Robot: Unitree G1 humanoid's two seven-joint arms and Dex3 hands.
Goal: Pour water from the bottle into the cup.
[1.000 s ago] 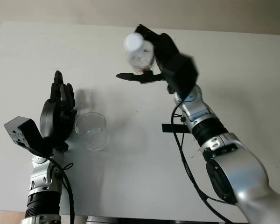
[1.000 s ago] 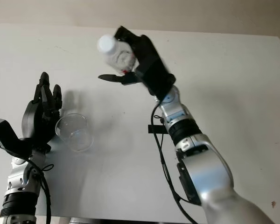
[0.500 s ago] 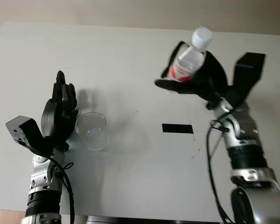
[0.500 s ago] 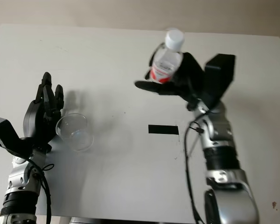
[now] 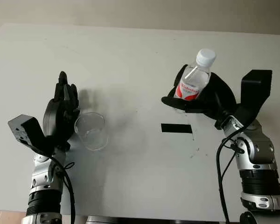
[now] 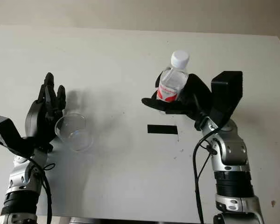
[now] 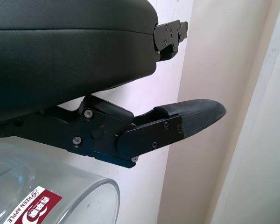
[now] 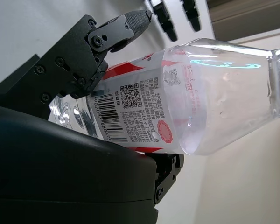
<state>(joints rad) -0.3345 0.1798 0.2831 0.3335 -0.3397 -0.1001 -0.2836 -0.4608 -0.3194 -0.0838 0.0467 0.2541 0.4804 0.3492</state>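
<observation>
Right fingers: the black fingers (image 8: 123,25) of the right hand (image 5: 203,95) wrap around the clear plastic water bottle with the red label and white cap (image 5: 193,81) and grip it tight.
Bottle: it stands almost straight up in that hand, cap on top, over the right side of the white table (image 5: 130,46). Its bottom is held up clear of the table.
Cap: the white cap looks screwed on. My guess is no water can come out like this.
Left fingers: the left hand (image 5: 60,114) is open and holds nothing. It stands just beside the clear plastic cup (image 5: 91,131), on the cup's left.
Cup: it sits upright on the table, well apart from the bottle. I cannot tell if there is water in it.
Black mark: a short black strip of tape (image 5: 176,128) lies on the table between cup and bottle, near the bottle.
How to do it well: I think the bottle should stay straight up and go down slowly, with the grip kept firm so it does not slip. The left hand should stay by the cup so it does not tip.
</observation>
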